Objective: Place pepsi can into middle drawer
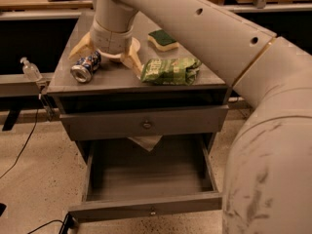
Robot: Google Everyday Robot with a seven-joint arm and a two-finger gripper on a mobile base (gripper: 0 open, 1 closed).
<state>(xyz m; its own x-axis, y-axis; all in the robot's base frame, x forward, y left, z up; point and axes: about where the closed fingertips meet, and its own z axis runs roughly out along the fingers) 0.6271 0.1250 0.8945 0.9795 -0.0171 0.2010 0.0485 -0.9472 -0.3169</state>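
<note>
No lettering legible; hand [107,57] just beside the pepsi can [86,68]

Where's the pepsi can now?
In the camera view, the pepsi can lies on its side at the left front of the cabinet top, just left of the open gripper; the green crisp bag is farther right.

Lab with workbenches [34,1] and floor cables [19,150]; gripper [107,58] over cabinet top [117,80].

Cream pincer [107,61] beside blue pepsi can [85,67]
</note>
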